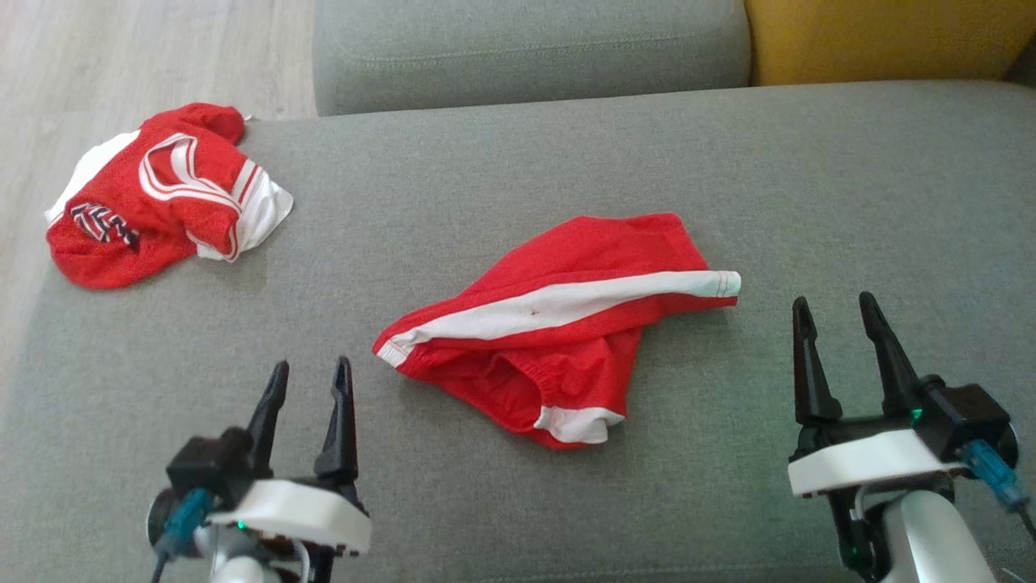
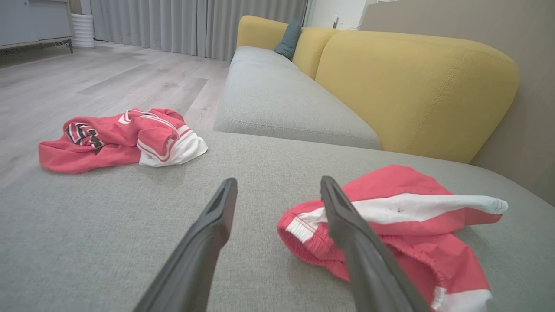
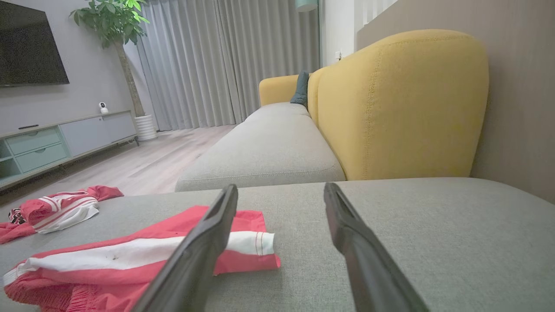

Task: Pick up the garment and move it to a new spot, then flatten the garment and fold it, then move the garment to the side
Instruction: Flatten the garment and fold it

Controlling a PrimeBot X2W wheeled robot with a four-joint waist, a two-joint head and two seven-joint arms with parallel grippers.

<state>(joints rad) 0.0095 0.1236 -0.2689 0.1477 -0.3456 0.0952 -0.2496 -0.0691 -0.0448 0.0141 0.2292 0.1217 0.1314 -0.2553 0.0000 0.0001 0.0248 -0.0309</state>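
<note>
The garment [image 1: 558, 324] is a pair of red shorts with a white side stripe, lying crumpled and partly folded over on the middle of the grey sofa seat [image 1: 728, 178]. My left gripper [image 1: 312, 364] hovers open just left of the shorts' waistband end, with nothing between its fingers. In the left wrist view the left gripper [image 2: 278, 181] has the shorts [image 2: 403, 208] beside and behind its right finger. My right gripper [image 1: 834, 301] stands open to the right of the shorts, apart from them. From the right wrist, the right gripper [image 3: 281, 186] sees the shorts [image 3: 130, 251] at its lower left.
A second red and white garment, a jersey [image 1: 162, 194], lies bunched at the seat's far left corner, partly over the edge. A yellow backrest [image 1: 882, 40] and another grey cushion [image 1: 526, 48] bound the far side. Wooden floor [image 1: 121, 57] lies beyond the left edge.
</note>
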